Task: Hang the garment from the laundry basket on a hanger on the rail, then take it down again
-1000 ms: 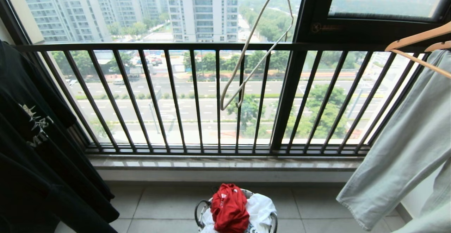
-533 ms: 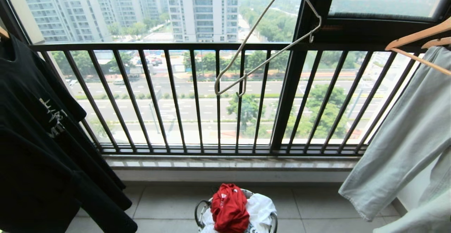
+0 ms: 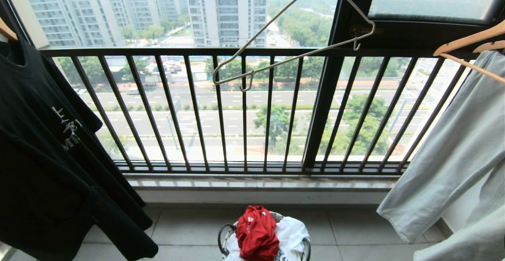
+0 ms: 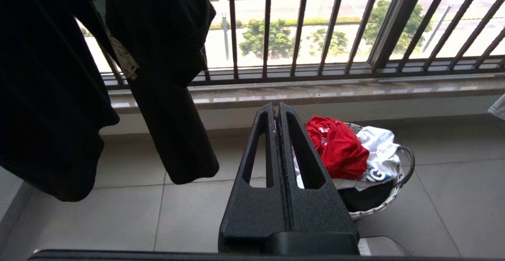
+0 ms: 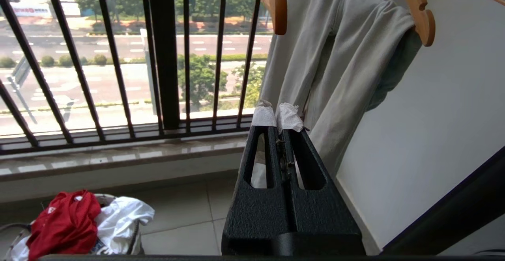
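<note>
The garment (image 3: 257, 232), a red T-shirt, lies bunched on top of the laundry basket (image 3: 223, 237) on the floor by the window, next to a white piece of clothing (image 3: 291, 229). It looks like it has not been picked up yet.

The left gripper (image 4: 277, 113) has its 2 fingers pressed together and holds nothing. The shirt sits just past its tips, lower down and a little to one side. The right gripper (image 5: 277, 116) is pressed shut too (white tape on its tips) and points toward the pale hanging clothes (image 5: 331, 75) by the wall, well away from the basket. So I think the left arm is nearer for the grab.

The hanger (image 3: 292, 36) hangs high above the basket, tilted with its long bar slanting. A second ago it hung much steeper, almost straight down, and now it has swung flatter. The black T-shirt (image 3: 51, 142) has swung over too.
</note>
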Robot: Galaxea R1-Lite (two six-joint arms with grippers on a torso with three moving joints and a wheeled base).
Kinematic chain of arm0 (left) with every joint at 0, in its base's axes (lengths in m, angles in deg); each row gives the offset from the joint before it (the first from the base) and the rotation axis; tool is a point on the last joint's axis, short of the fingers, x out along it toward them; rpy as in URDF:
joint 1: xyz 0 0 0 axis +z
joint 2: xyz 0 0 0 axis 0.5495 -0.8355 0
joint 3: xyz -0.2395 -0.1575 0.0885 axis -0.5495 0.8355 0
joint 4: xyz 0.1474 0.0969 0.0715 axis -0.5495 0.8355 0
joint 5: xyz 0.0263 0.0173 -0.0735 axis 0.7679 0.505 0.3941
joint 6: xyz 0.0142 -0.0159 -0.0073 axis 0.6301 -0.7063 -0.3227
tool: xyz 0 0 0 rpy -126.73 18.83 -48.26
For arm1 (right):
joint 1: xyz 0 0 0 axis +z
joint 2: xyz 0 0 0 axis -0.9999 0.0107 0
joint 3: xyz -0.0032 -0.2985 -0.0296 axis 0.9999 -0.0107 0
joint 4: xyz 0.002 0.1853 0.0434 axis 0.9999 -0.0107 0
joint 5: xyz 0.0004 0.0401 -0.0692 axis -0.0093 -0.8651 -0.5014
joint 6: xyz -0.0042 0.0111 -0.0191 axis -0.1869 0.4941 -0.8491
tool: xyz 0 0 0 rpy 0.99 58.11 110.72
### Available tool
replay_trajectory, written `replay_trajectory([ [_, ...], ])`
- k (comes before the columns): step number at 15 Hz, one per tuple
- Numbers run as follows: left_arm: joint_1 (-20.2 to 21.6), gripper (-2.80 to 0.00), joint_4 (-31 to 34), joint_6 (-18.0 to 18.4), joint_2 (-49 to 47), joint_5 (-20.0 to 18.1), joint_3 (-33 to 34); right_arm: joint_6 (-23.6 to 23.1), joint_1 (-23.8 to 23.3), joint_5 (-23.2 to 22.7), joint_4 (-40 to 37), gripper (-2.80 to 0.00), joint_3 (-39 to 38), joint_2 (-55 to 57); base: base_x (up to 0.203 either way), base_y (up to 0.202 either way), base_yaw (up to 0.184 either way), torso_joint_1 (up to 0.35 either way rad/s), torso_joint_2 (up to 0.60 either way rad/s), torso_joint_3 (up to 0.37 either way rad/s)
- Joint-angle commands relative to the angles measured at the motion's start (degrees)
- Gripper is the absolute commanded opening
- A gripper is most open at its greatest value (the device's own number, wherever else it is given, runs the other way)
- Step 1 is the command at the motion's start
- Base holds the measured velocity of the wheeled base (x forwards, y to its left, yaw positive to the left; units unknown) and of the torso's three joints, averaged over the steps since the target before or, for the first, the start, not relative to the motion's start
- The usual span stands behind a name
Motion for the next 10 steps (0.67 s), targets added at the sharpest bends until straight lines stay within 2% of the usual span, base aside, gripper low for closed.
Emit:
replay_trajectory([
  [1,0.00,-2.80,-5.95,0.97,0.01,0.12,4.59,1.10,-0.31,0.34,-0.18,-2.80,-1.74,0.03,0.000,0.000,0.000,0.000,0.00,0.000],
  [3,0.00,-2.80,-5.95,0.88,0.01,0.14,4.59,0.88,-3.55,-0.66,-0.19,-2.80,-1.92,0.23,0.000,0.000,0.000,0.000,0.00,0.000],
  [6,0.00,-2.80,-6.39,1.03,0.01,1.03,4.86,1.75,-4.47,-2.24,-0.19,-2.80,-5.72,-0.19,0.000,0.000,0.000,0.000,0.00,0.000],
  [7,0.00,-2.80,-6.51,1.58,0.01,2.45,5.09,2.48,-4.60,-2.31,-0.12,-2.80,-6.14,-0.23,0.000,0.000,0.000,0.000,0.00,0.000],
  [9,0.00,-2.80,-8.44,5.18,0.03,5.97,7.71,-0.51,-4.89,-3.06,1.76,-2.80,-6.12,0.12,0.000,0.000,0.000,0.000,0.00,0.000],
  [10,0.00,-2.80,-8.76,5.63,0.01,6.47,8.01,-0.89,-5.54,-3.34,2.43,-2.80,-6.87,0.03,0.000,0.000,0.000,0.000,0.00,0.000],
])
